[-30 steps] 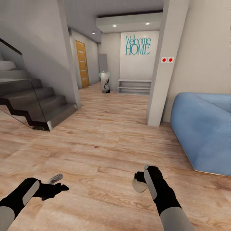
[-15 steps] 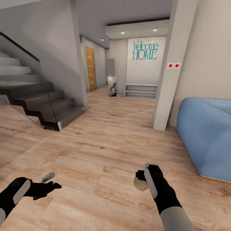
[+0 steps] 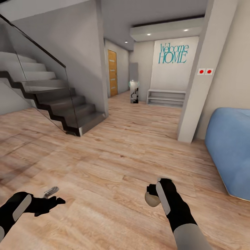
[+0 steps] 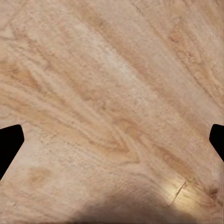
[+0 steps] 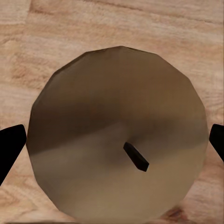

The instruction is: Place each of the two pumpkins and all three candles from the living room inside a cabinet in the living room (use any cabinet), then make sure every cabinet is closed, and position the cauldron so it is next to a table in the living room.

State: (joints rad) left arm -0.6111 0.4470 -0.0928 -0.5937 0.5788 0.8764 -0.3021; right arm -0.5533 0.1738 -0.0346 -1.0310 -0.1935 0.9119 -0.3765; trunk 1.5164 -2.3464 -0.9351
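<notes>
1. Landmark: the staircase (image 3: 59,104), dark treads behind a glass panel, cut off by the head view's left edge. All places below are taken from it.
2. Left gripper (image 3: 52,198): low in the head view, nearer the camera than the staircase foot, above the wood floor (image 3: 111,163). Its forearm is cut off by the frame edge. In the left wrist view the two dark fingertips (image 4: 9,144) stand wide apart at opposite edges with bare planks between them; jaws spread, nothing held.
3. Right gripper (image 3: 154,196): right of the left gripper, well right of the staircase foot. One candle (image 3: 151,199) sits between its fingers, largely masked by the wrist in the head view. The right wrist view shows the candle (image 5: 116,135) end-on, a tan disc with one short dark wick, the fingertips (image 5: 10,149) pressed at either side; clamped on it.
4. Count: one candle visible.
5. Beyond the staircase, down the hall: one orange door (image 3: 112,72), one small object (image 3: 134,91) standing on the floor, too distant to identify, and one low shelf unit (image 3: 166,98) under teal lettering.
6. Far right of the staircase: one pillar (image 3: 198,80) with two red dots, and one blue sofa (image 3: 231,149), cut off by the right edge.
</notes>
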